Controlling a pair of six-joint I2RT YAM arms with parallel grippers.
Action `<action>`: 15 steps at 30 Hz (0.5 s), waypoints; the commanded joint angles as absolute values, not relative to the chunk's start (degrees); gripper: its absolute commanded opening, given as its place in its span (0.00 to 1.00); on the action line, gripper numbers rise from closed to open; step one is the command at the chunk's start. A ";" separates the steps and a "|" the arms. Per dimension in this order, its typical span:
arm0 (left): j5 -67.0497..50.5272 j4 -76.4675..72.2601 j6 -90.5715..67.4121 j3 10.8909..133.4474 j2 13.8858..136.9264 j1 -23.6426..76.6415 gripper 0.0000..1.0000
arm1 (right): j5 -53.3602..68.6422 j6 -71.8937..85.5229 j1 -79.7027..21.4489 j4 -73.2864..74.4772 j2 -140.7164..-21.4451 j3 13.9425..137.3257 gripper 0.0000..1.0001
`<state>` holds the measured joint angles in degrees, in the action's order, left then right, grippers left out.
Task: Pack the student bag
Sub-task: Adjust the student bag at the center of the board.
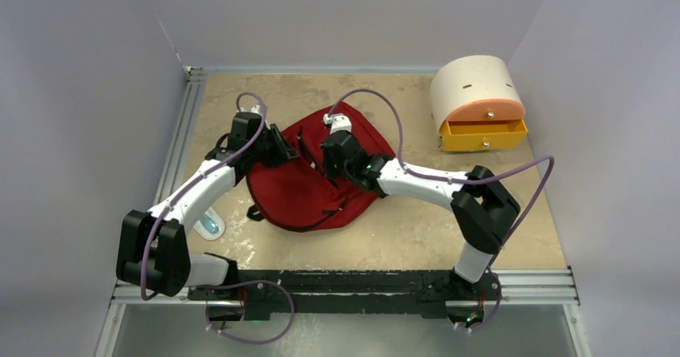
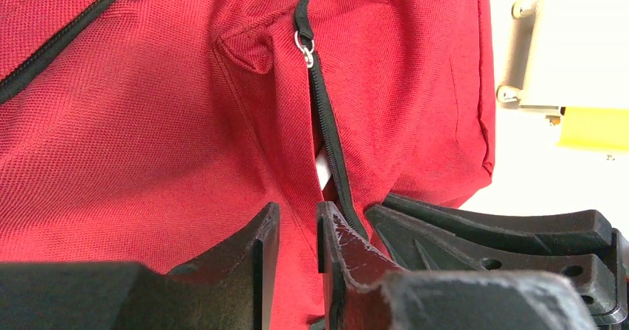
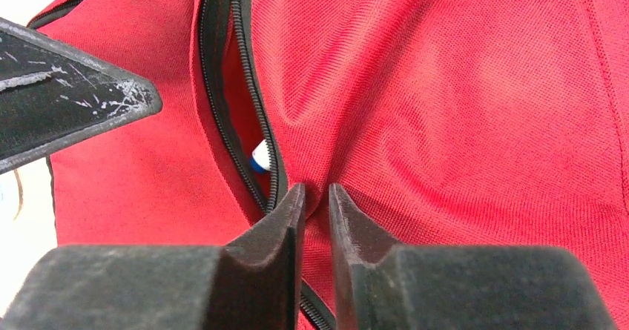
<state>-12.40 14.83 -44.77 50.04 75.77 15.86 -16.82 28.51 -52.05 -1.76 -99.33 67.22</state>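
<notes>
The dark red student bag (image 1: 309,192) lies flat on the table's middle. My left gripper (image 1: 290,150) sits at its upper left edge. In the left wrist view it (image 2: 297,222) is slightly open over the bag's red fabric (image 2: 148,122) just left of a black zipper (image 2: 326,133), whose metal pull (image 2: 304,48) hangs higher up. My right gripper (image 1: 329,164) is close beside it on the bag's top. In the right wrist view it (image 3: 317,196) is slightly open at a fabric fold right of the partly open zipper (image 3: 248,85). A white-and-blue object (image 3: 261,157) shows inside the gap.
A cream-and-orange drawer box (image 1: 479,104) stands at the back right, its yellow drawer pulled out. A small pale blue-and-white object (image 1: 210,225) lies on the table by the left arm. Grey walls enclose the table on three sides.
</notes>
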 commanded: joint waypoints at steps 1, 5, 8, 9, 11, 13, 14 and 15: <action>-14.42 11.59 -44.48 52.76 76.43 15.14 0.24 | -17.62 28.49 -51.95 -3.43 -100.63 67.41 0.23; -15.03 10.91 -43.77 53.44 77.74 15.03 0.27 | -17.09 28.05 -51.89 -4.39 -101.99 69.48 0.30; -14.90 10.90 -43.22 54.63 79.46 14.87 0.30 | -15.45 27.99 -51.94 -4.65 -102.32 71.17 0.31; -14.79 10.78 -43.12 55.08 80.06 14.73 0.31 | -14.98 28.01 -51.93 -4.70 -102.01 71.27 0.31; -14.68 10.43 -43.15 55.92 81.40 14.39 0.33 | -14.52 28.10 -51.90 -4.83 -100.87 71.09 0.33; -14.81 9.92 -43.32 56.89 82.74 13.93 0.34 | -14.50 28.12 -51.91 -4.77 -99.24 70.53 0.36; -14.85 9.90 -43.33 57.32 83.41 13.71 0.34 | -14.61 28.16 -51.91 -4.61 -98.26 70.23 0.38; -14.85 9.93 -43.45 58.09 83.98 13.38 0.34 | -14.86 28.20 -51.91 -4.37 -97.35 69.77 0.39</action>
